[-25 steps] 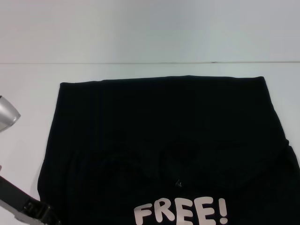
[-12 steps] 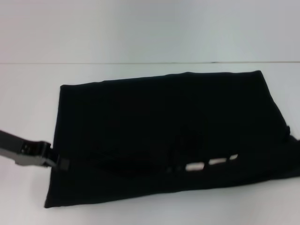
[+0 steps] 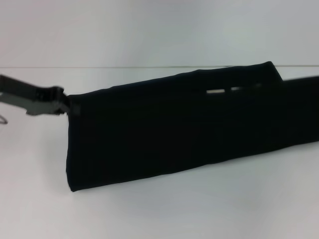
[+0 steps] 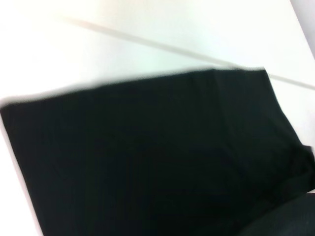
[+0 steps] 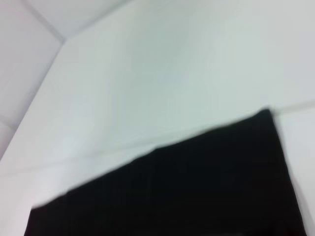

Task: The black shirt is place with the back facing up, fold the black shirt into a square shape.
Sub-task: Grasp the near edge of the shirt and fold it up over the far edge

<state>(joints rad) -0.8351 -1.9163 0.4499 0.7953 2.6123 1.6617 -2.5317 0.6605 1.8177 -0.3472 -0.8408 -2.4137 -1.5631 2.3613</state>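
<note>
Nearest us in the head view lies bare white worktop [image 3: 164, 214]. Beyond it the black shirt [image 3: 169, 129] hangs as a long dark band stretched across the view, its lower folded edge closest to us and its upper edge rising toward the right. A few slivers of white lettering [image 3: 215, 91] peek out near that upper edge (too little shows to read them). At the shirt's left upper corner we see the left pincer [image 3: 64, 105], clamped onto the fabric and holding that corner up. The right pincer is out of sight past the right border, so we cannot tell its state. Both wrist views show only black cloth against the white surface.
</note>
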